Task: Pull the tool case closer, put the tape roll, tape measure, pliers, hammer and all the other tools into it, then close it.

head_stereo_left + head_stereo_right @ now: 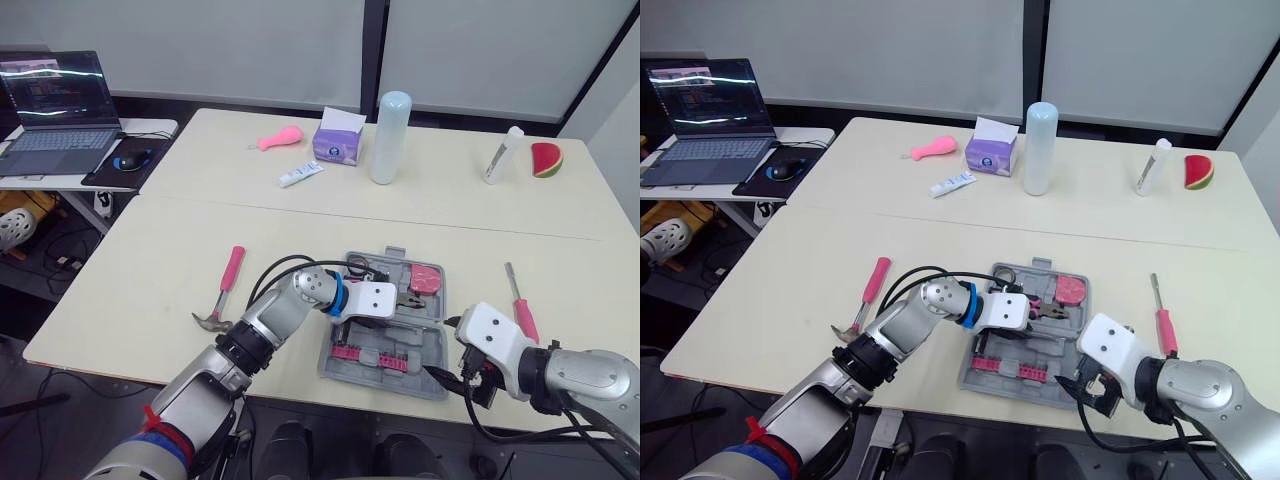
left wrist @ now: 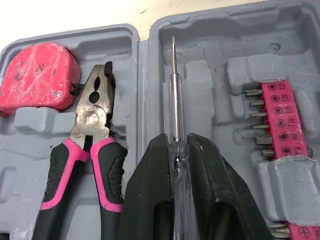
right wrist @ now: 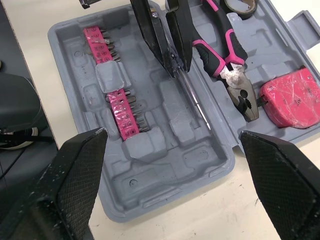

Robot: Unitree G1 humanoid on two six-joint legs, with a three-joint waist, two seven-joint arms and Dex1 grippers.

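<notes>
The grey tool case (image 3: 165, 167) lies open near the front edge of the table. The left gripper (image 2: 174, 141) is over it, its two black fingers pinching a clear-handled screwdriver (image 2: 173, 90). The shaft lies along the half with the pink bit strips (image 2: 282, 125), just beside the hinge. Can't tell whether the tip actually touches the tray.

The left wrist view is good for the other half: pink-and-black pliers (image 2: 92, 125) lie in their slot, with the pink tape measure (image 2: 37, 80) right next to the pliers' nose. The right wrist view adds a black tape roll (image 3: 240, 5) by the pliers' handles, and shows the right gripper (image 3: 172, 136) with its fingers spread wide and nothing between them, at the case's front right corner.

The head views give you what's outside the case. The pink-handled hammer (image 1: 225, 290) is on the table well to its left. A pink-handled screwdriver (image 1: 520, 305) lies on the right, apart from the case.
</notes>
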